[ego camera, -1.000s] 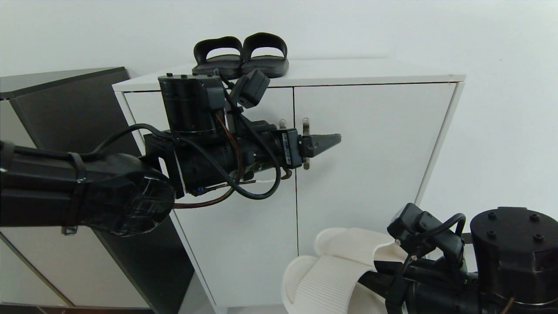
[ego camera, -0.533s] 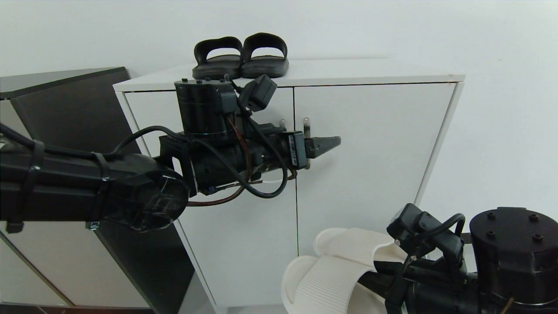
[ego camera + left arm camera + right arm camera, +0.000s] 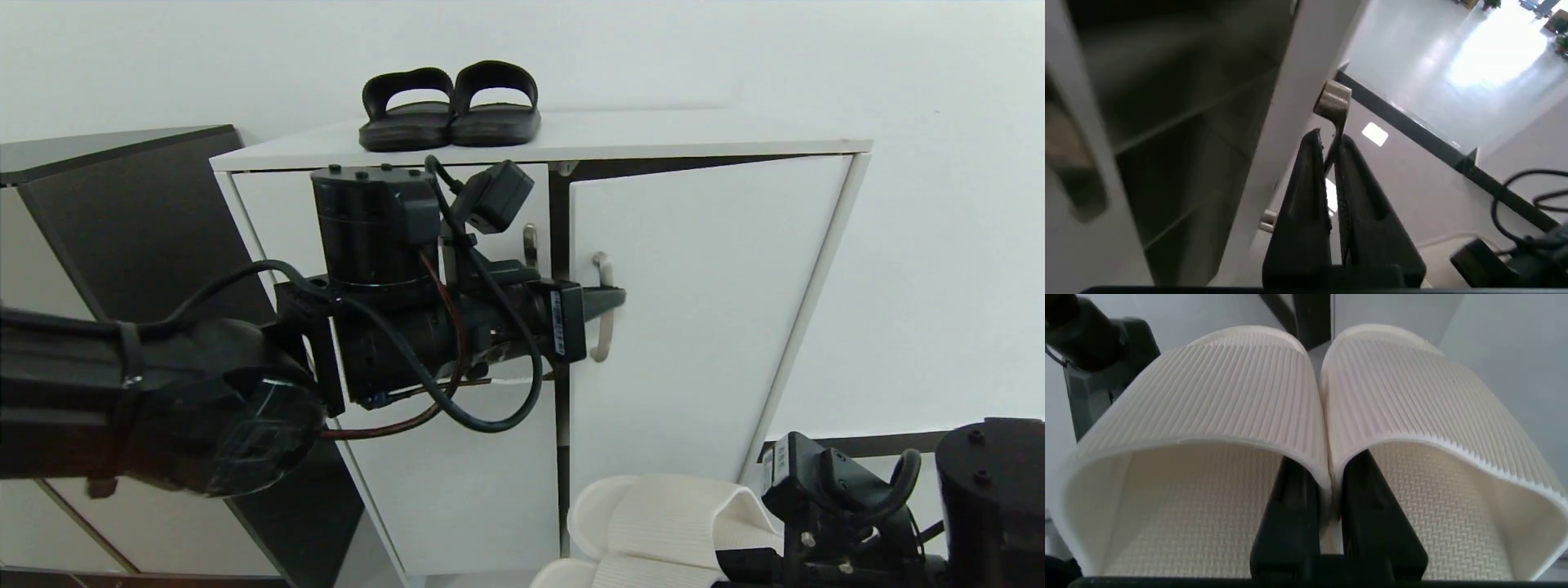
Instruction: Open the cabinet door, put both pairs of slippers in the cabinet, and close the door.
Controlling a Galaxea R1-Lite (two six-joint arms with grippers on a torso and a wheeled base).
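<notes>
The white cabinet has its right door swung slightly ajar, a dark gap showing at its top and along its inner edge. My left gripper is shut on that door's metal handle; in the left wrist view the fingers pinch the handle beside the dark shelves. A black pair of slippers rests on the cabinet top. Low at the right, my right gripper is shut on the white pair of slippers, holding their inner straps together; the white pair is in front of the cabinet's foot.
A dark grey unit stands close on the cabinet's left side. The left door with its own handle stays closed. A white wall is behind and to the right of the cabinet.
The right door went from closed to slightly ajar as my left gripper drew its handle outward. The right arm with the white slippers sank lower and shifted right in the head view.
</notes>
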